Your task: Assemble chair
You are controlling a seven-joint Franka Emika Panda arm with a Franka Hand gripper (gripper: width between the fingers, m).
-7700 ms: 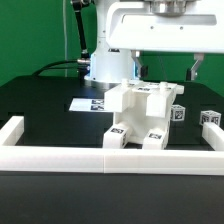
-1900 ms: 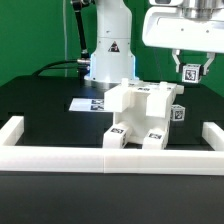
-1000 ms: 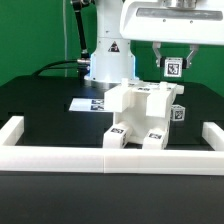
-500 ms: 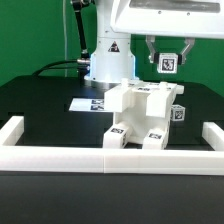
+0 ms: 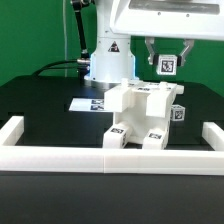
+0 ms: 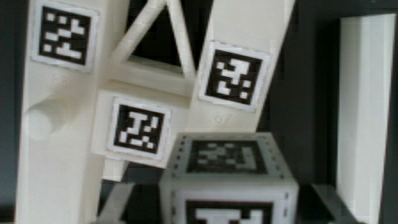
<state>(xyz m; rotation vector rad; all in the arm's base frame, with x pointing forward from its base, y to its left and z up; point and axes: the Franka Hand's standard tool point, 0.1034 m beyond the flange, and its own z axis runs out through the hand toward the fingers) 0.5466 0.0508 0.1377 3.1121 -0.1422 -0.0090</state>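
The small tagged block (image 5: 167, 65) no longer sits on the table (image 5: 203, 116) at the exterior view's right, where it lies nearly eight seconds ago. It now hangs in the air, clamped between the fingers of the gripper (image 5: 167, 71). Back then the gripper is spread wide and empty above the half-built chair (image 5: 143, 112). Two seconds ago it already carries the block, farther to the exterior view's right and lower. Since then it shifts toward the exterior view's left and rises a little, a shift that is finished half a second ago.
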